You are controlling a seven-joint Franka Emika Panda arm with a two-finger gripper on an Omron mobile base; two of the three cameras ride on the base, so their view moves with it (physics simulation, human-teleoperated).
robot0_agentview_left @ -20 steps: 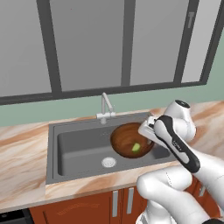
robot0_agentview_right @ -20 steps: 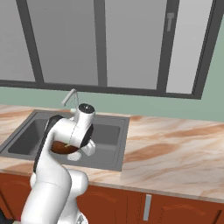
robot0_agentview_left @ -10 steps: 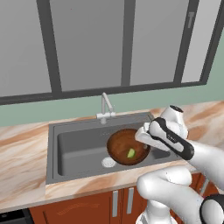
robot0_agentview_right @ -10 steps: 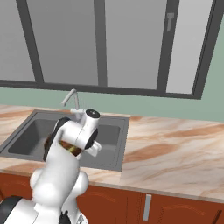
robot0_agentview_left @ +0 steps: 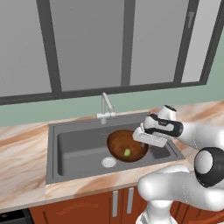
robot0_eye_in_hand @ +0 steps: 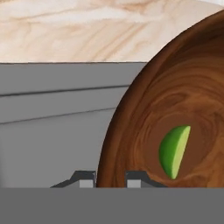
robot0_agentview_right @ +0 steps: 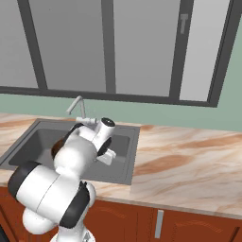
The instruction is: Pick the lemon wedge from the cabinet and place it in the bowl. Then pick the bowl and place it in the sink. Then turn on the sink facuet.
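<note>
Hand view: the bowl (robot0_eye_in_hand: 175, 118) is pinched at its rim between narrowly set fingers (robot0_eye_in_hand: 85, 178), the lemon wedge (robot0_eye_in_hand: 175, 151) lying inside. It is held over the sink (robot0_agentview_left: 78, 151); a level, slow lowering is advised before release, clear of the far sink facuet (robot0_agentview_left: 106, 107).

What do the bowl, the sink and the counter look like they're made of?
Bowl: apparently wood, glossy, with swirling brown grain. Sink: looks like dark grey matte metal, smooth and even. Counter: seemingly polished marble or stone, pale with tan veins.
</note>
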